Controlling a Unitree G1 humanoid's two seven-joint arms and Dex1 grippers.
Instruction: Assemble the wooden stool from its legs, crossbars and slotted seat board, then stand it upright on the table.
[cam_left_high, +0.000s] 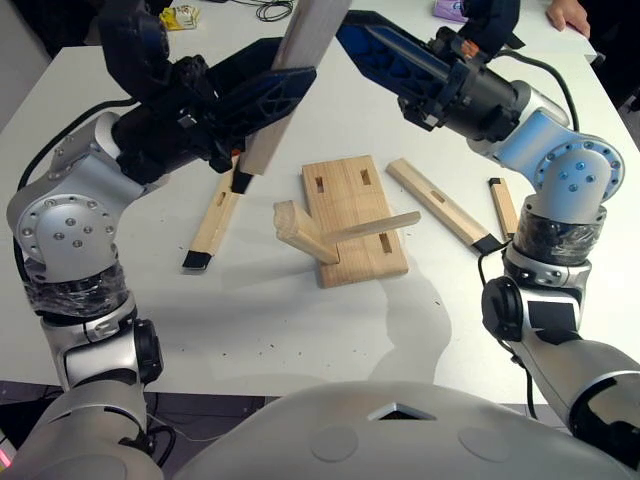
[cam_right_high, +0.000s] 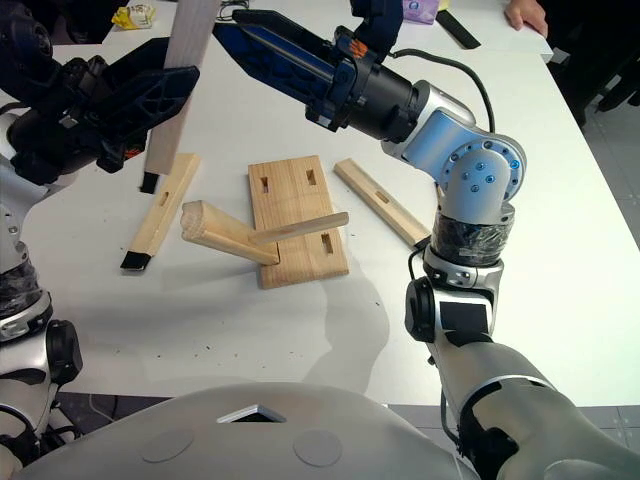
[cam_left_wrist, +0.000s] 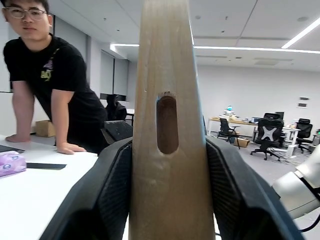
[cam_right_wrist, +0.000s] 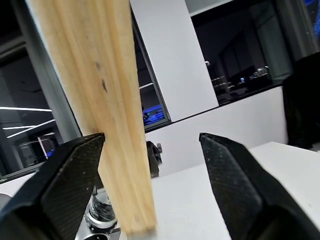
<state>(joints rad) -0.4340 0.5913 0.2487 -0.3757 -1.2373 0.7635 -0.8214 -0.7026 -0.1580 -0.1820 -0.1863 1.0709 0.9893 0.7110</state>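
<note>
Bench (cam_left_high: 300, 330), white, carried all the loose parts. Left gripper (cam_left_high: 285, 80) hung over its far left part, fingers clenched on the held leg (cam_left_high: 315, 30). That leg stood steeply tilted, its upper end leaning away to the right and an oval slot showing just above the fingers. Its black-tipped lower end was well above the bench, not touching it.

Right gripper (cam_right_wrist: 151, 136) hung high on the far right, pointing left toward the held leg's upper part. Its fingers were spread wide, with the leg between them and close to one finger. Contact there could not be told.

Board (cam_left_high: 345, 195) lay flat at mid-bench, slots facing up. Joined leg (cam_left_high: 300, 232) stood up from the board's near left corner, its rounded end at the top. Crossbar (cam_left_high: 385, 224) ran from it to the right over the board, but whether it sat in a slot could not be told.

Left leg (cam_left_high: 215, 225) lay flat left of the board, black tip nearest the robot. Right leg (cam_left_high: 440, 205) lay just right of the board, angled. Far piece (cam_left_high: 503, 205), the shortest, lay beyond that, near the right arm
</note>
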